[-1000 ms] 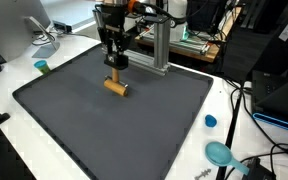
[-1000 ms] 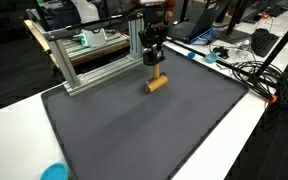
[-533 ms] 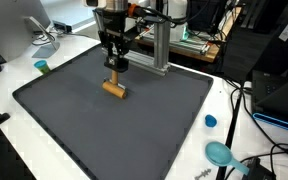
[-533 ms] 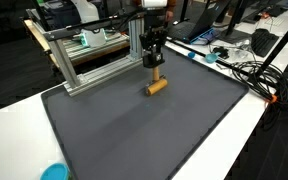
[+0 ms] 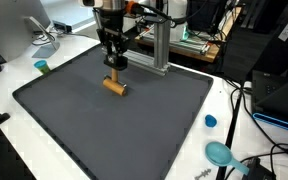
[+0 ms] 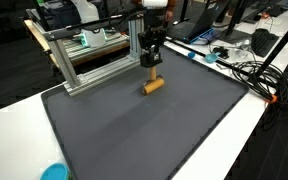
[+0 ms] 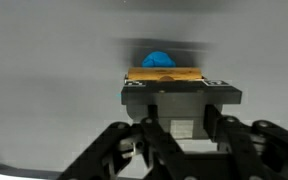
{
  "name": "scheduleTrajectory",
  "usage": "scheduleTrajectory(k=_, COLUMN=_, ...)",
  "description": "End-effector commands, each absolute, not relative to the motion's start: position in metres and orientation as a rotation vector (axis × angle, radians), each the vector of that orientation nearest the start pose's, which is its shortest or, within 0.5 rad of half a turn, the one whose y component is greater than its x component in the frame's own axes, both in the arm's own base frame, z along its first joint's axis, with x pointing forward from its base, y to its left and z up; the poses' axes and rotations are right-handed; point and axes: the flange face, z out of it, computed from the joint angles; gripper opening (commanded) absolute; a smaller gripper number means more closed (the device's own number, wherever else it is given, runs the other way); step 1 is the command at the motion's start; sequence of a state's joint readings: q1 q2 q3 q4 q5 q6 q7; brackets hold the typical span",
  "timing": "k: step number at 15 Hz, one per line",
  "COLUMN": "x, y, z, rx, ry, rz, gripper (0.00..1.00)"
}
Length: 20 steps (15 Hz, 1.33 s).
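Observation:
My gripper [image 5: 114, 64] hangs over the far part of a dark grey mat [image 5: 124, 130]. It appears shut on the block at the top of the thin stem of a tool with a short wooden cylinder [image 5: 116, 87] at its lower end, which rests on or just above the mat. Both exterior views show this: the gripper [image 6: 152, 60], the wooden cylinder [image 6: 154, 85] and the mat [image 6: 144, 130]. In the wrist view the fingers [image 7: 181, 128] close around a grey block, with the wooden piece [image 7: 164, 74] beyond it and a blue shape [image 7: 159, 58] behind.
An aluminium frame [image 5: 160, 45] stands close behind the gripper, also seen from the other side [image 6: 89, 62]. A blue cap [image 5: 211, 121], a teal bowl [image 5: 221, 153] and a green cup [image 5: 42, 67] sit off the mat. Cables and monitors ring the table.
The gripper and the wooden piece dipped slightly and came back; their place is almost the same as a second ago.

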State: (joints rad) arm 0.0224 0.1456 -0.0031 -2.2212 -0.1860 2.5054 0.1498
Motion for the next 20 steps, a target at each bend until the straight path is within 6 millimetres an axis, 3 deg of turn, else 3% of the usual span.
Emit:
scheduleTrajectory(k=1, x=0.557, y=0.006, z=0.303, rx=-3.246, ry=0.02, rz=-0.171, gripper=0.21)
scheduleTrajectory(k=6, x=0.56, y=-0.012, z=0.296, rx=-3.234, ry=0.099, rz=-0.044, gripper=0.21)
scheduleTrajectory(k=14, x=0.56, y=-0.031, z=0.306, rx=-3.169, ry=0.233, rz=0.069, gripper=0.21)
scheduleTrajectory(k=18, x=0.559, y=-0.034, z=0.308, rx=-3.163, ry=0.249, rz=0.089, gripper=0.21)
scheduleTrajectory(k=20, x=0.565, y=-0.032, z=0.314, rx=-3.134, ry=0.277, rz=-0.034, gripper=0.21)
